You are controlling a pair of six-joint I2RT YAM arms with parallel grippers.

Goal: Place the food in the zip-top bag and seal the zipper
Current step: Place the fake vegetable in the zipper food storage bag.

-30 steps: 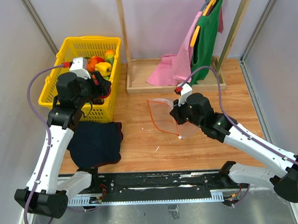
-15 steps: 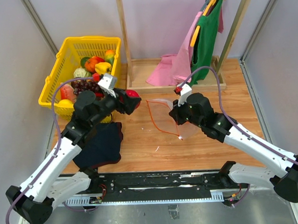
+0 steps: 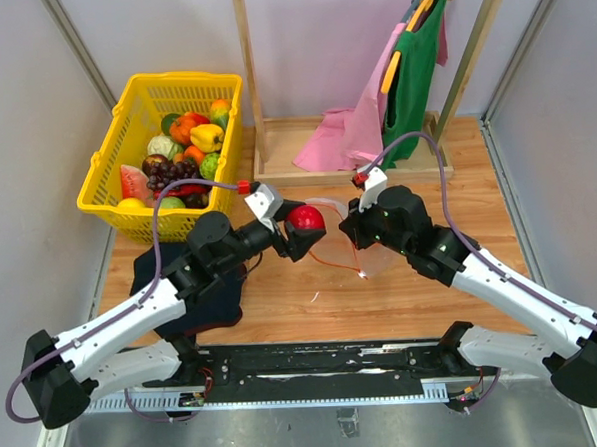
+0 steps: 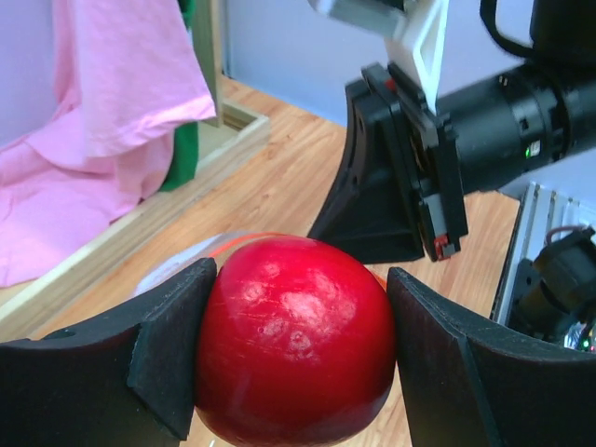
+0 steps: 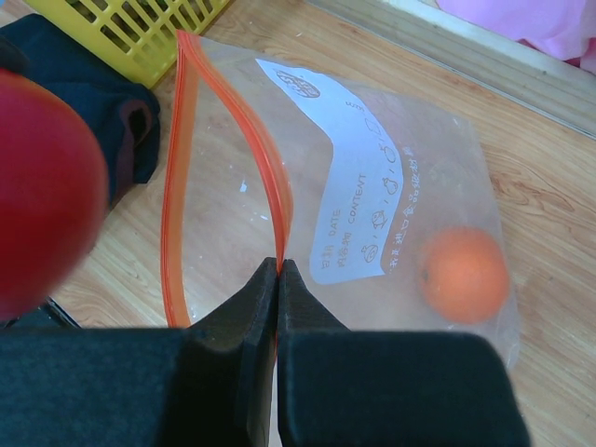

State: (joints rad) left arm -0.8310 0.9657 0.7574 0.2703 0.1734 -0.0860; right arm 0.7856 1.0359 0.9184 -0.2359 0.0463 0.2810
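a: how does the red apple (image 4: 293, 337) handle?
b: hard, smooth, light, i'd judge. the left gripper (image 3: 301, 229) clamps its widest part, near the mouth of the zip-top bag (image 5: 372, 214).
a: and the bag?
b: thin, floppy. the right gripper (image 5: 277, 277) pinches the zipper (image 5: 171, 209), holding it agape.

Light is bright, even and diffuse, and shadows are faint and soft. The top view is sharp throughout. In the left wrist view the apple (image 4: 294, 340) carries pale glare patches. In the right wrist view it is a red blur at the left edge, while the bag (image 5: 372, 205) is crisp.
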